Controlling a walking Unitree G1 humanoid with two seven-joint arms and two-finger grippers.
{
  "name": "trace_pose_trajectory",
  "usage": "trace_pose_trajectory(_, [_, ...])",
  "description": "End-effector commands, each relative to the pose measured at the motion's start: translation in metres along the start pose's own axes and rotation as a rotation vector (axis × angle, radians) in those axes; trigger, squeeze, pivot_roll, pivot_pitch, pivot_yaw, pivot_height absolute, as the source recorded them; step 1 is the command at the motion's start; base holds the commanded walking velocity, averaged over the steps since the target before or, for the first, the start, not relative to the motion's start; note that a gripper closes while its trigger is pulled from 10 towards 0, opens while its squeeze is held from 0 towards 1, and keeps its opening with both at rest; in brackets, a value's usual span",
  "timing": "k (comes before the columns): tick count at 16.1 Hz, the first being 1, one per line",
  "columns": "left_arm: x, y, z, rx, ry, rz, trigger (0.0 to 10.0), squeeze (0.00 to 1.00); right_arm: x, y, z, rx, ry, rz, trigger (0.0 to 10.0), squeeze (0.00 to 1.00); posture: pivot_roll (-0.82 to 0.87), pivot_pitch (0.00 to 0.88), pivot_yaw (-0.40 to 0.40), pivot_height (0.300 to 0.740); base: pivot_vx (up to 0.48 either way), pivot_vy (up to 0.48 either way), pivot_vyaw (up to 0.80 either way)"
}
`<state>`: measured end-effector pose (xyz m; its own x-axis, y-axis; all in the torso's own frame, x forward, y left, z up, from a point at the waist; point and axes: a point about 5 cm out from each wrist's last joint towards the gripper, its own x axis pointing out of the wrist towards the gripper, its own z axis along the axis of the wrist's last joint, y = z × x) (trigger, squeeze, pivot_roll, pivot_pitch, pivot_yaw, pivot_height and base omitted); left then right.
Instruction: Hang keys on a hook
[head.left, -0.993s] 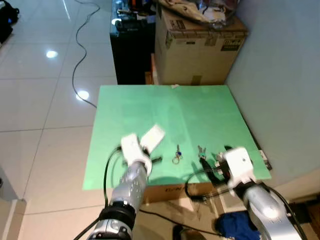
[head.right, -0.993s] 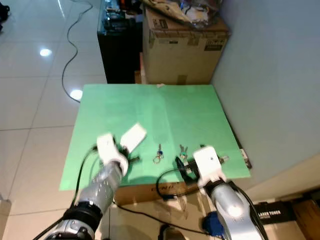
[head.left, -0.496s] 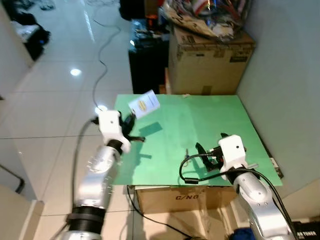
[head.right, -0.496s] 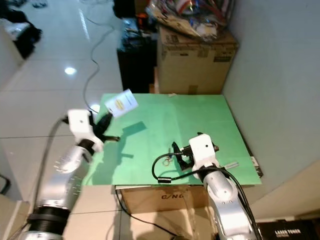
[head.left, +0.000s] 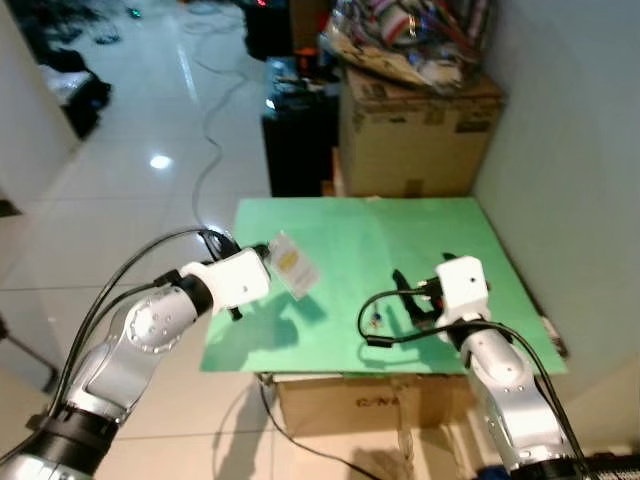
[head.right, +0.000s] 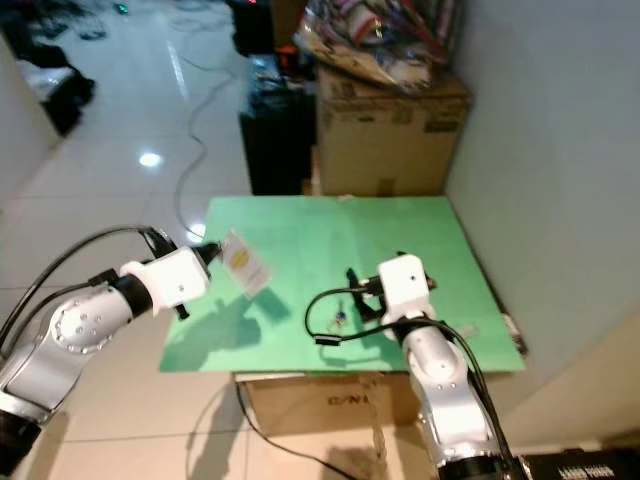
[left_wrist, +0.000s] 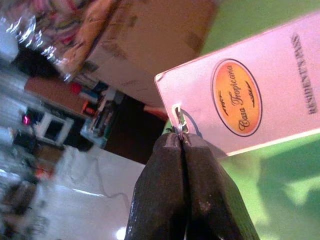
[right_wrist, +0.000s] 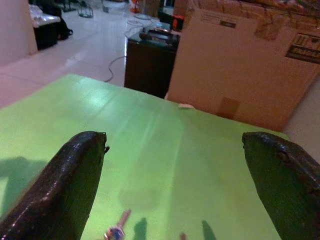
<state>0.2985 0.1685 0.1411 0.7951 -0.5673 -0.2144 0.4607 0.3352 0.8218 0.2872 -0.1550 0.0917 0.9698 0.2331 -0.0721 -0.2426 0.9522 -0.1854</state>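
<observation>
My left tool (left_wrist: 182, 145) is pinched together on the small ring of a white tag (left_wrist: 250, 95), held above the green bench (head.left: 350, 240). My right tool (right_wrist: 175, 187) has its fingers wide apart, well above the bench, and the keys (head.right: 339, 319) lie below it.

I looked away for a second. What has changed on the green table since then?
The left pincer, shut on the white pass card's key ring, has lifted the card off the green table and holds it above the table's left side. The right pincer stays open over the keys, which remain on the table.
</observation>
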Motion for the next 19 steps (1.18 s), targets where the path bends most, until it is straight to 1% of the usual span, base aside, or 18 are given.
trace_pose_trajectory(1, [0.0,0.0,0.001,0.114,0.005,-0.063,0.0,0.0,0.004,0.004,0.002,-0.004,-0.018,0.006,10.0,0.0,-0.16,0.0,0.053,0.74,0.0,0.0,0.0])
trace_pose_trajectory(2, [0.002,-0.001,0.0,0.145,0.012,-0.077,2.2,0.0,0.006,0.006,0.003,-0.001,-0.023,0.012,10.0,0.0,-0.16,0.0,0.052,0.74,0.0,0.0,0.0])
trace_pose_trajectory(3, [0.005,-0.003,0.0,0.064,0.004,-0.036,10.0,0.0,0.007,0.007,0.004,-0.001,-0.029,0.015,10.0,0.0,-0.16,0.0,0.051,0.74,0.0,0.0,0.0])
trace_pose_trajectory(4, [0.006,-0.003,0.0,0.022,-0.002,-0.005,10.0,0.0,0.008,0.006,0.004,-0.001,-0.031,0.014,10.0,0.0,-0.16,0.0,0.05,0.74,0.0,0.0,0.0])
trace_pose_trajectory(5, [0.006,0.0,0.0,0.008,-0.004,0.053,10.0,0.0,0.008,0.006,0.004,-0.002,-0.033,0.015,10.0,0.0,-0.16,0.0,0.05,0.74,0.0,0.0,0.0])
trace_pose_trajectory(6, [0.007,0.001,-0.001,-0.043,-0.005,0.09,10.0,0.0,0.009,0.006,0.003,-0.002,-0.035,0.015,10.0,0.0,-0.16,0.0,0.049,0.74,0.0,0.0,0.0])
trace_pose_trajectory(7, [0.008,0.0,-0.002,-0.19,-0.01,0.12,10.0,0.0,0.009,0.008,0.003,-0.002,-0.038,0.019,10.0,0.0,-0.16,0.0,0.048,0.74,0.0,0.0,0.0])
trace_pose_trajectory(8, [0.009,0.0,-0.002,-0.259,-0.014,0.144,10.0,0.0,0.009,0.008,0.004,-0.002,-0.04,0.021,10.0,0.0,-0.16,0.0,0.049,0.74,0.0,0.0,0.0])
trace_pose_trajectory(9, [0.011,0.0,-0.012,-0.623,0.016,0.285,10.0,0.0,0.01,0.009,0.005,-0.002,-0.047,0.026,10.0,0.0,-0.16,0.0,0.047,0.74,0.0,0.0,0.0])
trace_pose_trajectory(10, [0.012,-0.006,-0.018,-0.842,0.044,0.345,10.0,0.0,0.011,0.009,0.006,-0.001,-0.052,0.027,10.0,0.0,-0.16,0.0,0.047,0.74,0.0,0.0,0.0])
trace_pose_trajectory(11, [0.014,-0.015,-0.019,-0.945,0.053,0.362,10.0,0.0,0.011,0.009,0.006,-0.002,-0.051,0.028,10.0,0.0,-0.16,0.0,0.045,0.74,0.0,0.0,0.0])
trace_pose_trajectory(12, [0.017,-0.026,-0.013,-1.034,0.041,0.364,10.0,0.0,0.01,0.008,0.005,-0.003,-0.05,0.03,10.0,0.0,-0.16,0.0,0.04,0.74,0.0,0.0,0.0])
trace_pose_trajectory(13, [0.02,-0.034,-0.009,-1.1,0.039,0.361,10.0,0.0,0.011,0.008,0.005,-0.004,-0.05,0.032,10.0,0.0,-0.16,0.0,0.039,0.74,0.0,0.0,0.0])
trace_pose_trajectory(16, [0.023,-0.045,-0.005,-1.191,0.045,0.361,10.0,0.0,0.013,0.007,0.006,-0.001,-0.053,0.031,10.0,0.0,-0.16,0.0,0.038,0.74,0.0,0.0,0.0])
trace_pose_trajectory(17, [0.023,-0.046,-0.004,-1.193,0.046,0.377,10.0,0.0,0.014,0.007,0.006,0.005,-0.054,0.03,10.0,0.0,-0.16,0.0,0.039,0.74,0.0,0.0,0.0])
trace_pose_trajectory(18, [0.023,-0.047,-0.005,-1.19,0.053,0.387,10.0,0.0,0.014,0.007,0.006,0.037,-0.053,0.024,10.0,0.0,-0.16,0.0,0.038,0.74,0.0,0.0,0.0])
trace_pose_trajectory(19, [0.023,-0.048,-0.007,-1.202,0.06,0.4,10.0,0.0,0.015,0.005,0.006,0.104,-0.04,0.001,10.0,0.0,-0.16,0.0,0.038,0.74,0.0,0.0,0.0])
